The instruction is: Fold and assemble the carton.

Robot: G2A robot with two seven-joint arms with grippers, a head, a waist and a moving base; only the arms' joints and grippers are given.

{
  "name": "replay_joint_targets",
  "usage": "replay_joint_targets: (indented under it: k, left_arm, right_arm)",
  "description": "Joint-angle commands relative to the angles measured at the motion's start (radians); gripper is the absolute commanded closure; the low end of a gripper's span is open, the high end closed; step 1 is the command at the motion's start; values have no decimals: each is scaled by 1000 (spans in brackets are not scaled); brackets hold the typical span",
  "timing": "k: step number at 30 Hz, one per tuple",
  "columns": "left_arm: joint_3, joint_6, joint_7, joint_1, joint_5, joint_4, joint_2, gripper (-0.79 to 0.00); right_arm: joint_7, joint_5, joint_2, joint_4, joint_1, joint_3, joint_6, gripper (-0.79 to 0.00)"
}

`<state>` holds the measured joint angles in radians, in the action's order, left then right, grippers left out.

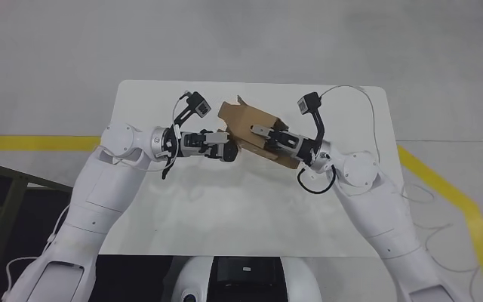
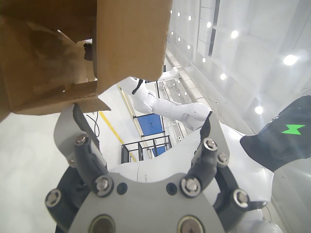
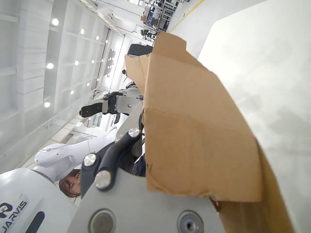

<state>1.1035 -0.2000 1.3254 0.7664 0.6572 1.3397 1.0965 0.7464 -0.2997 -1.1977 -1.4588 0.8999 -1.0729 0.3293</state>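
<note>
The brown cardboard carton [image 1: 245, 119] is half-erected, flaps unfolded, seemingly pinched in the right gripper [image 1: 262, 135], with the left gripper [image 2: 142, 112] spread wide beside it.

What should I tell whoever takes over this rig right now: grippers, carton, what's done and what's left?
Left gripper: open, holding nothing, close to a flap edge of the carton.
Right gripper: at the carton's other side; shut, pinching the cardboard.
Carton: over the table, between the two arms.
Done: carton opened into a box shape.
Left: flaps stand loose; fold and tuck them.
</note>
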Motion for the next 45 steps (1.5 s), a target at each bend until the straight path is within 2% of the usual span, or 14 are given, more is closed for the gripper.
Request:
replay_joint_targets:
  k: [1, 33, 45]
  left_arm:
    - [-1, -1, 1, -2, 1, -3, 1, -785]
    - [20, -4, 1, -5, -1, -22, 1, -785]
    - [76, -10, -14, 9, -10, -52, -11, -785]
  right_arm:
    - [-5, 1, -1, -3, 2, 3, -1, 0]
    - [-28, 15, -16, -7, 10, 3, -7, 0]
    - [128, -84, 0, 3, 12, -72, -28, 0]
